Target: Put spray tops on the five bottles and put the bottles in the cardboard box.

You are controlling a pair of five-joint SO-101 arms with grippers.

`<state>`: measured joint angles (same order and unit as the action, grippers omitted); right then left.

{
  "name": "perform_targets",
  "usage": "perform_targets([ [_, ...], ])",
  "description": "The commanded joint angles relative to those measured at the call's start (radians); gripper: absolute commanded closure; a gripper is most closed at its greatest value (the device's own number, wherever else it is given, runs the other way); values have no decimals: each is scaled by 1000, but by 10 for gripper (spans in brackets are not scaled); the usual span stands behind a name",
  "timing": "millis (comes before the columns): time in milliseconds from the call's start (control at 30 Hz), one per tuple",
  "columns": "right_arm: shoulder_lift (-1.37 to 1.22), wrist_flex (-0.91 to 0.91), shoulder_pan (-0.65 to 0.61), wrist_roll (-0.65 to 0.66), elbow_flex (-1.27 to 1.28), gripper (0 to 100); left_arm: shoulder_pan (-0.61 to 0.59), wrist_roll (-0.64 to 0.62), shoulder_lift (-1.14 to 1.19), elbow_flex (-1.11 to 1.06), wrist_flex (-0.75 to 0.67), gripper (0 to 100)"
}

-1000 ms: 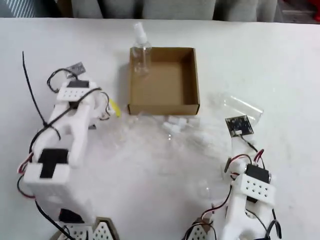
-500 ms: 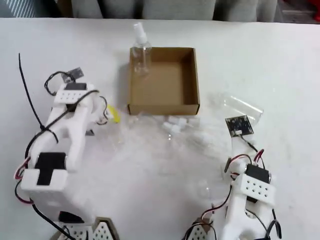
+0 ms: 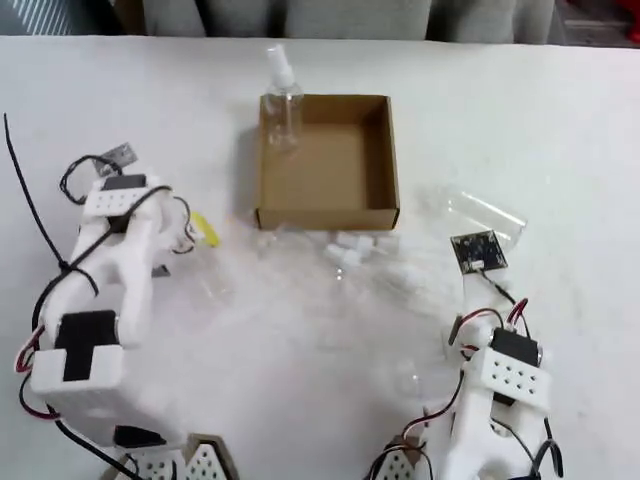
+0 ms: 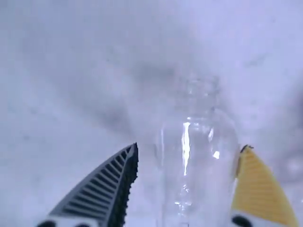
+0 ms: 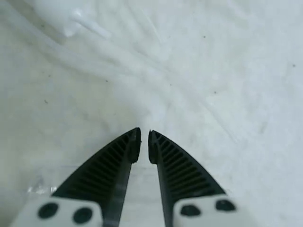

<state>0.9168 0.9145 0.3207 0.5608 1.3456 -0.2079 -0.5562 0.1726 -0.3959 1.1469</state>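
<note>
Bottle point(image 4: 199, 165) is on the desk point(image 3: 560, 130) between the fingers of the wide-open left claw point(image 4: 189, 147). Right claw point(image 5: 144, 142) is nearly closed above the desk. Another bottle with a spray top point(image 3: 283, 105) stands in the box point(image 3: 375, 160) corner.

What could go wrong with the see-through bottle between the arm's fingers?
The clear bottle sits between the left tool's fingers, but the black finger looks off it, so it might slip out.
The spray tops lie heaped by the cardboard box, where a passing arm could scatter them.
</note>
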Motion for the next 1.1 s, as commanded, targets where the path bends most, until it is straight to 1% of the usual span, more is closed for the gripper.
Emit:
perform_targets([
  [0,4,-12,-7,8,-5,981,18,2,-53,35,-6,680],
  [67,4,-12,-5,8,-5,981,30,-9,-53,37,-17,680],
  [200,4,-12,-5,8,-5,981,44,-86,-51,28,-55,680],
  [567,4,-8,-4,8,-5,981,97,-207,-50,31,-66,688],
  [633,4,-8,-4,8,-5,981,97,-206,-50,26,-100,732],
  [733,4,-8,-4,8,-5,981,97,-178,-38,32,-118,830],
  [800,4,-8,-4,8,-5,981,97,-167,-10,43,-124,861],
  [900,4,-8,-4,8,-5,981,96,-164,35,68,-133,838],
  [1067,4,-8,-4,8,-5,981,90,-167,68,91,-135,741],
])
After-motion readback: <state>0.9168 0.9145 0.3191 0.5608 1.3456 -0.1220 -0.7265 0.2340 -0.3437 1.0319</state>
